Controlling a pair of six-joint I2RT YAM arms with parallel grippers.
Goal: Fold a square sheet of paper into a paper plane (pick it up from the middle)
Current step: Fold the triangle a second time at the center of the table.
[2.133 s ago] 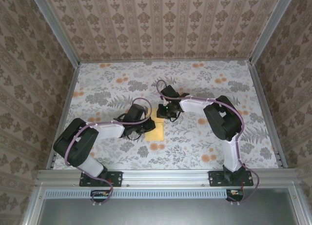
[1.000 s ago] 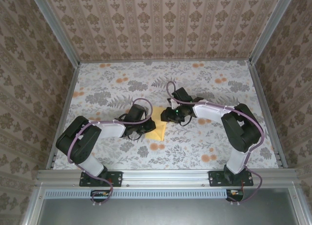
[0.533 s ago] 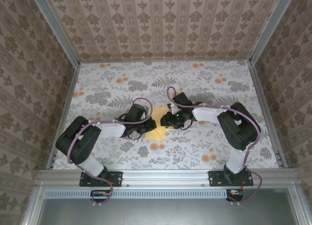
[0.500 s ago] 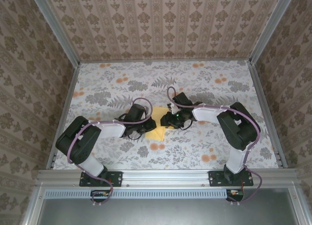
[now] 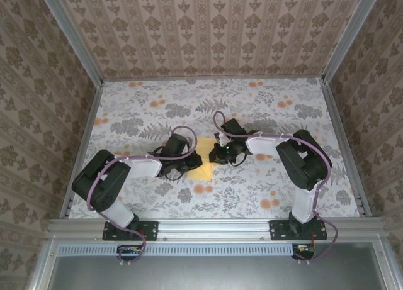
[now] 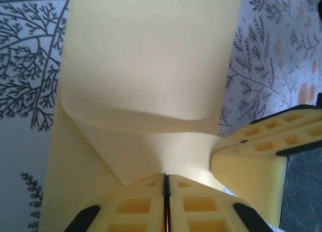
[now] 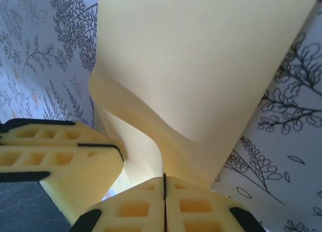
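The yellow square sheet of paper (image 5: 203,170) lies mid-table between the two arms, its upper part lifted and curled. My left gripper (image 5: 192,159) is shut on the sheet's left edge. In the left wrist view the sheet (image 6: 151,66) bows upward from the closed left gripper (image 6: 165,177). My right gripper (image 5: 218,155) is shut on the opposite edge. In the right wrist view the sheet (image 7: 201,66) curls out of the pinched right gripper (image 7: 164,179). Each wrist view also catches the other gripper's yellow fingers (image 6: 251,159) (image 7: 55,159) close by. The paper plane is out of view.
The floral tablecloth (image 5: 264,107) covers the table, with orange flower blotches (image 5: 203,189) printed just in front of the sheet. Patterned walls and metal rails (image 5: 340,139) close in the sides and back.
The right gripper has closed onto the sheet's right edge after reaching in partly open. The sheet's upper part has buckled between the two grippers. The left gripper has held still.
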